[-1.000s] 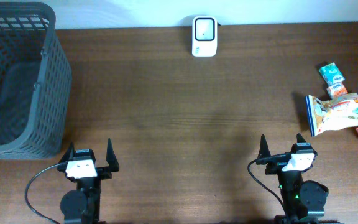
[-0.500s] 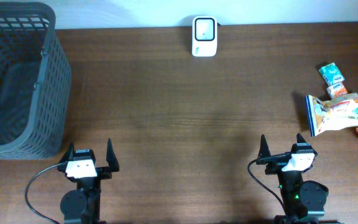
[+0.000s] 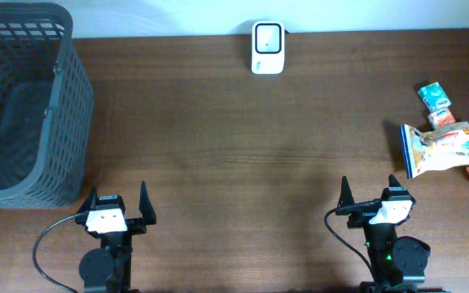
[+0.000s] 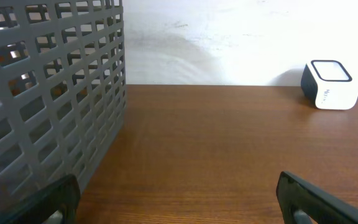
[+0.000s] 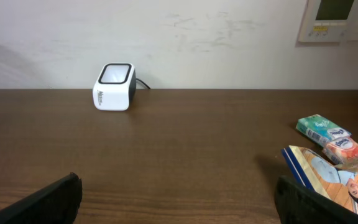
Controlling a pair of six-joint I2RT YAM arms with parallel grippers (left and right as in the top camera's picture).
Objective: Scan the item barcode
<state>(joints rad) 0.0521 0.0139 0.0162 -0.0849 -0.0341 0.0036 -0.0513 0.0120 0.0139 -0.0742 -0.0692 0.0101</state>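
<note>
- Left claw (image 3: 118, 198) wide, empty; mesh basket (image 3: 70, 106) ahead-left of it.
- Right claw (image 3: 370, 191) wide, empty; snack bag (image 3: 440, 148) ahead-right, barcode scanner (image 3: 267, 37) far ahead-left.

A dark brown wooden desk (image 3: 234, 163) with fine horizontal grain runs back to a white painted wall (image 5: 197, 37) marked with faint grey scuffs. High on that wall, at the right, hangs a cream plastic control panel (image 5: 333, 18). The light is soft and even, with pale shadows.
</note>
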